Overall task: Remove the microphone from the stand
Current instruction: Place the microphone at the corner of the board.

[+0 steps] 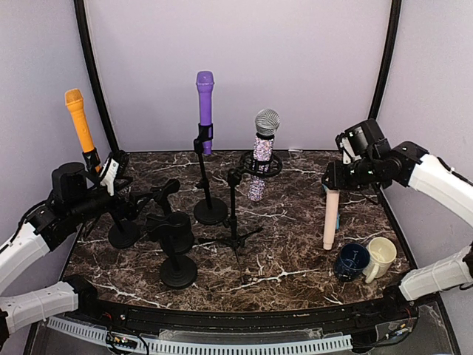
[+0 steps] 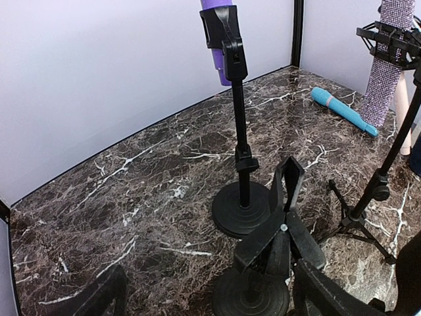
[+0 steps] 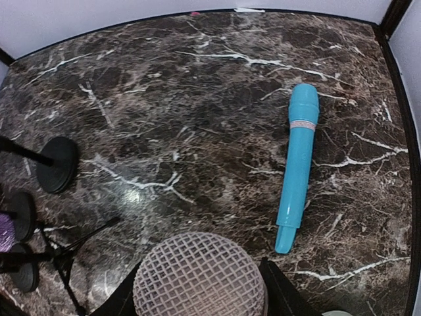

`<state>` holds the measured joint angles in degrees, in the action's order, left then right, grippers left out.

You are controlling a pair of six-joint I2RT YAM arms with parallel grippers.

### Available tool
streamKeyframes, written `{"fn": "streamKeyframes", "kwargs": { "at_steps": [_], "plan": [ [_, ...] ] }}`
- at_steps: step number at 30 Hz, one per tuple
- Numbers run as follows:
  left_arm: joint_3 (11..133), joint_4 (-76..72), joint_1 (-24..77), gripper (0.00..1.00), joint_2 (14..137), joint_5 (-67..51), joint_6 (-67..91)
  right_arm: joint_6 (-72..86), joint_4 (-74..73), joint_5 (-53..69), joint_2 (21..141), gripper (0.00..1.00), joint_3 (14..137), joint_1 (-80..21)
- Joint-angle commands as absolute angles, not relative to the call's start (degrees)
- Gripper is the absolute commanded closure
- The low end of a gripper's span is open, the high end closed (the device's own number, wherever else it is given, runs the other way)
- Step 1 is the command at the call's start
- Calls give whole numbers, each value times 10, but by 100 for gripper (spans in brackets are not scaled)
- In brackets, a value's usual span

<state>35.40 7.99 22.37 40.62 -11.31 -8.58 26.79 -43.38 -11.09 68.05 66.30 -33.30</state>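
Note:
My right gripper [image 1: 336, 180] is shut on the mesh head of a pale pink microphone [image 1: 330, 219], which hangs upright with its handle end at the table, free of any stand. The right wrist view shows the mesh head [image 3: 199, 280] between my right gripper's [image 3: 197, 293] fingers. A purple microphone [image 1: 205, 100] sits in a round-base stand [image 1: 211, 211]. A glitter microphone [image 1: 263, 148] sits in a tripod stand [image 1: 234, 222]. An orange microphone [image 1: 78, 118] is clipped at far left. My left gripper [image 1: 159, 201] is open and empty beside an empty stand's clip [image 2: 287, 197]; its fingers [image 2: 99, 296] show wide apart.
A teal microphone [image 3: 297, 164] lies flat on the marble table at the right, also seen in the top view [image 1: 338, 219]. A dark blue mug [image 1: 351, 260] and a cream mug [image 1: 380, 255] stand at the front right. Several empty black stands [image 1: 177, 270] crowd the front left.

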Motion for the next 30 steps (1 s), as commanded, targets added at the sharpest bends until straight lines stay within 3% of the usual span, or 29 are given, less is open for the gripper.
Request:
{"fn": "streamKeyframes", "kwargs": {
  "at_steps": [1,8,18,30],
  "plan": [
    [349,71,222,11,411,-116,-90,252,-362,-79,748,82,689,-262],
    [350,73,222,11,413,-112,-90,227,-364,-95,908,85,796,-215],
    [351,78,222,11,415,-107,-94,231,-360,-102,1047,85,873,-192],
    [350,77,222,11,416,-110,-94,256,-360,-56,1173,73,962,-187]
  ]
}}
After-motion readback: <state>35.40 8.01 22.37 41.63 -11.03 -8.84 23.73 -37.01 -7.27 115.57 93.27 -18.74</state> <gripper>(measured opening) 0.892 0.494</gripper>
